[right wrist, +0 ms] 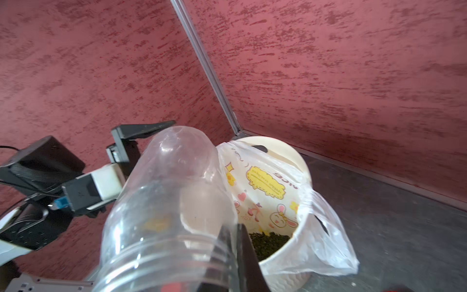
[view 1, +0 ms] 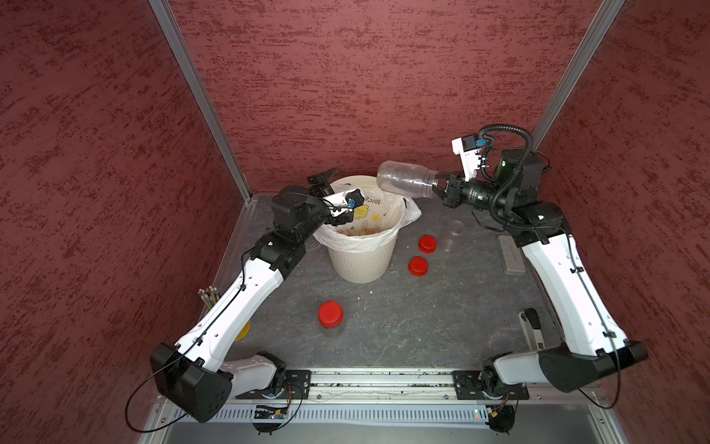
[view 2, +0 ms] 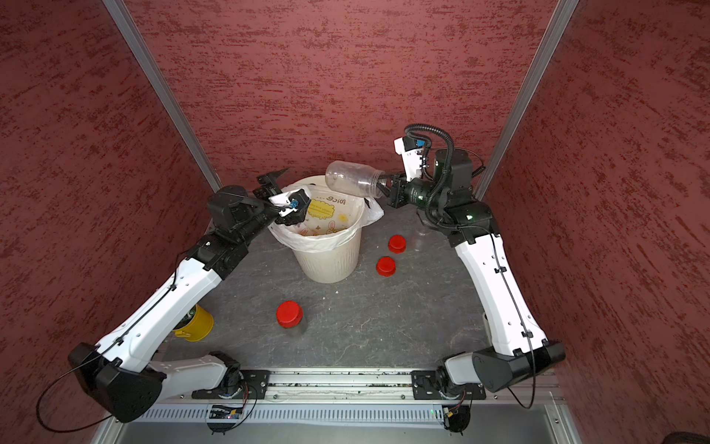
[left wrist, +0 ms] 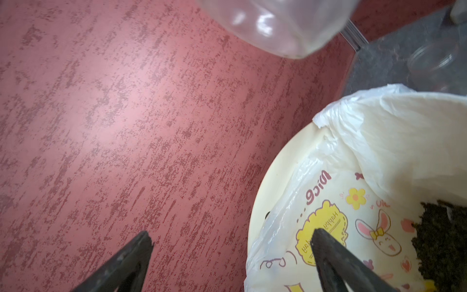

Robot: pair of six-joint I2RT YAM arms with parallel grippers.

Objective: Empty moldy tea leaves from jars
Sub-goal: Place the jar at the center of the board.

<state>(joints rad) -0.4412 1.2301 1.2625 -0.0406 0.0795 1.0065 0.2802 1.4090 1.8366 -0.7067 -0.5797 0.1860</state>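
My right gripper [view 1: 438, 186] [view 2: 382, 184] [right wrist: 233, 242] is shut on the rim of an empty clear jar [view 1: 407, 180] [view 2: 355, 180] [right wrist: 164, 202]. The jar lies sideways in the air over the back right rim of the cream bin [view 1: 361, 261] [view 2: 330, 261]. Dark tea leaves [right wrist: 267, 242] [left wrist: 442, 240] lie inside the bin's printed bag. My left gripper [view 1: 329, 180] [view 2: 282, 180] [left wrist: 231, 231] is open and holds nothing, by the bin's back left rim. A lidless jar [view 1: 456, 227] [left wrist: 434, 63] stands right of the bin. A red-lidded jar [view 1: 330, 315] [view 2: 289, 314] stands in front.
Two loose red lids [view 1: 427, 244] [view 1: 418, 266] lie right of the bin. A yellow cup [view 2: 196, 323] with pencils stands under my left arm. A grey block [view 1: 511, 255] and a white and black tool [view 1: 532, 330] lie by my right arm. Red walls close in on three sides.
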